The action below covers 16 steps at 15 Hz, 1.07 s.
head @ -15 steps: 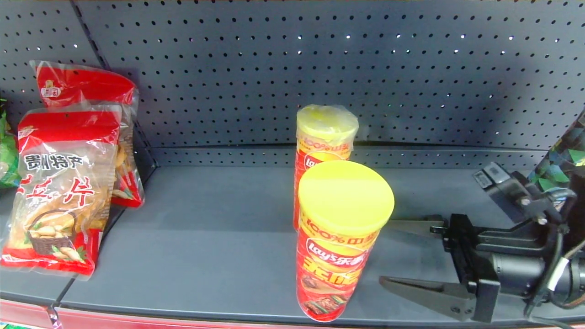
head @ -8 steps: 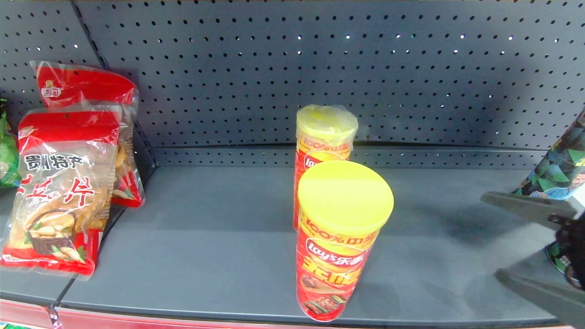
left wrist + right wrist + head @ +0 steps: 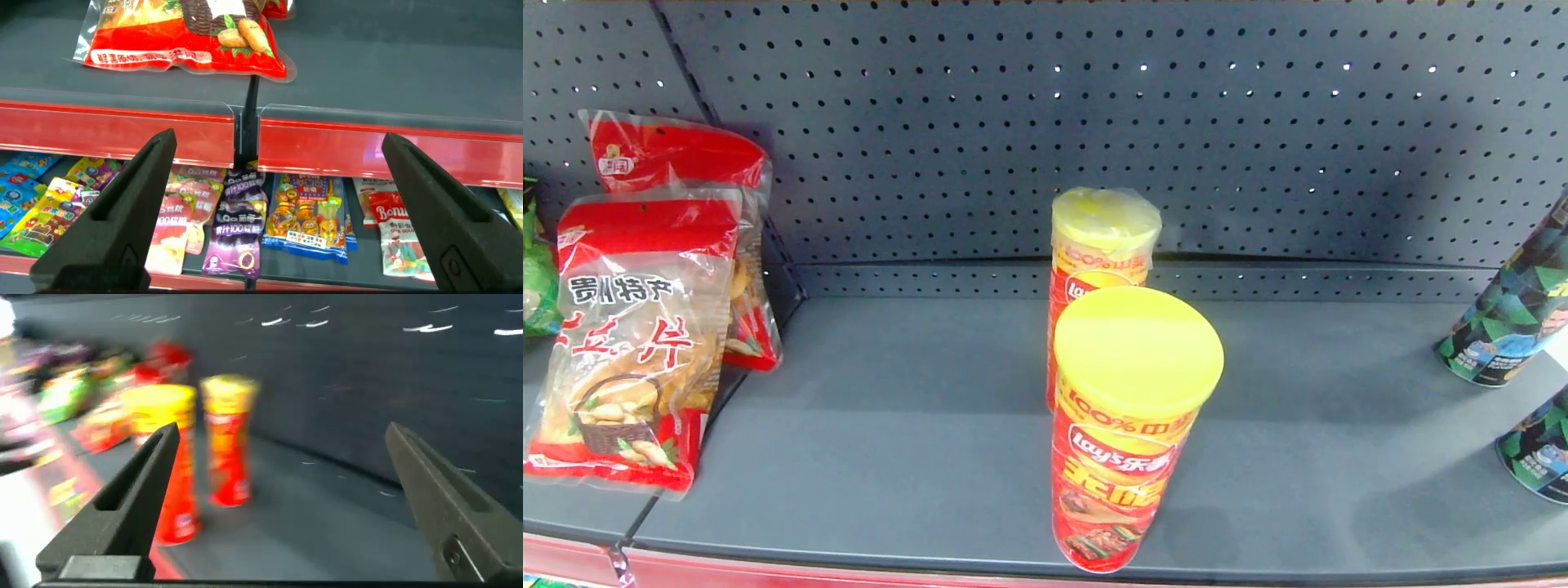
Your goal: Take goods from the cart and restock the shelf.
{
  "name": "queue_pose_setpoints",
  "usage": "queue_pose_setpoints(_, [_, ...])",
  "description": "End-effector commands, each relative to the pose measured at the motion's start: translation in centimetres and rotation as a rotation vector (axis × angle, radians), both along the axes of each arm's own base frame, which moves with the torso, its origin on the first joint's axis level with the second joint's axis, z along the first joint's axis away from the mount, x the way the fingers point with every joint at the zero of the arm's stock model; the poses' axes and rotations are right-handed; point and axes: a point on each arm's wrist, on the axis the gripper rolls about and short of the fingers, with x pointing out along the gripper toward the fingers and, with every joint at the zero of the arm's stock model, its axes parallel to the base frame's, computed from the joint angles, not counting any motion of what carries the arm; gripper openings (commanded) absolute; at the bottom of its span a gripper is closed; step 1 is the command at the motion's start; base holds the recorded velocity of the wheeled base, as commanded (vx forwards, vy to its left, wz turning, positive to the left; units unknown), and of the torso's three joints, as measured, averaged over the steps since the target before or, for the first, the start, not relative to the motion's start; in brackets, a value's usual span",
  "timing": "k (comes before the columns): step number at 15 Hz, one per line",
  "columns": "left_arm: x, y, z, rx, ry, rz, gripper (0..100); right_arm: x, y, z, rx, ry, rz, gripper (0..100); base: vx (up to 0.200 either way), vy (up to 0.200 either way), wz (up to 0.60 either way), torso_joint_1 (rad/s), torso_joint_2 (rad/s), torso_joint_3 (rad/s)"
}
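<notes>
**Chip canisters upright on a matte shelf**

The front chip canister, a glossy red cylinder with a smooth yellow plastic lid, stands near the grey metal shelf's front edge. The rear canister, its lid film-wrapped, is just behind. Crinkly red snack bags lean at left. The left gripper and right gripper both hold their tapered black fingers wide apart.

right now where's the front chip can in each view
head view: front chip can stands centre, at the front edge of the grey shelf deck, ahead of the second can.
left wrist view: not in it; shows the red rail by the red snack bag.
right wrist view: blurred; front chip can is the larger, on the shelf-edge side of the second.
shared landmark: grey shelf deck.
</notes>
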Motion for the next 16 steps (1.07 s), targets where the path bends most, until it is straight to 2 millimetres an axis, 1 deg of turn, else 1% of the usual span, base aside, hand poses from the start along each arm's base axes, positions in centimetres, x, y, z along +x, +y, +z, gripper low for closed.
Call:
queue_pose_setpoints(1, [0.0, 0.0, 0.0, -0.001, 0.0, 0.001, 100, -1.5, -0.4, -3.2, 0.024, -0.016, -0.15, 100, 0.0, 0.0, 0.0, 0.0, 0.0, 0.0])
queue_pose_setpoints(3, [0.0, 0.0, 0.0, -0.001, 0.002, 0.001, 100, -1.0, -0.3, -5.2, -0.025, 0.025, -0.234, 100, 0.0, 0.0, 0.0, 0.0, 0.0, 0.0])
queue_pose_setpoints(4, [0.0, 0.0, 0.0, -0.001, 0.002, 0.001, 100, -0.7, -0.3, -6.6, -0.057, 0.056, -0.289, 100, 0.0, 0.0, 0.0, 0.0, 0.0, 0.0])
queue_pose_setpoints(6, [0.0, 0.0, 0.0, -0.001, 0.002, 0.001, 100, -0.3, -0.4, -8.2, -0.067, 0.131, -0.338, 100, 0.0, 0.0, 0.0, 0.0, 0.0, 0.0])
queue_pose_setpoints(9, [0.0, 0.0, 0.0, -0.001, 0.0, 0.001, 100, -0.2, -0.6, -9.7, -0.086, 0.262, -0.429, 100, 0.0, 0.0, 0.0, 0.0, 0.0, 0.0])
queue_pose_setpoints(10, [0.0, 0.0, 0.0, -0.001, 0.002, 0.001, 100, -0.3, -0.7, -10.8, -0.093, 0.358, -0.471, 100, 0.0, 0.0, 0.0, 0.0, 0.0, 0.0])
queue_pose_setpoints(12, [0.0, 0.0, 0.0, -0.001, 0.002, 0.001, 100, -0.6, -0.8, -12.3, -0.109, 0.48, -0.496, 100, 0.0, 0.0, 0.0, 0.0, 0.0, 0.0])
queue_pose_setpoints(15, [0.0, 0.0, 0.0, -0.001, 0.0, 0.001, 100, -1.0, -0.8, -13.7, -0.095, 0.593, -0.499, 100, 0.0, 0.0, 0.0, 0.0, 0.0, 0.0])
queue_pose_setpoints(16, [0.0, 0.0, 0.0, -0.001, 0.0, 0.001, 100, -1.0, -0.8, -13.6, -0.09, 0.588, -0.504, 100, 0.0, 0.0, 0.0, 0.0, 0.0, 0.0])
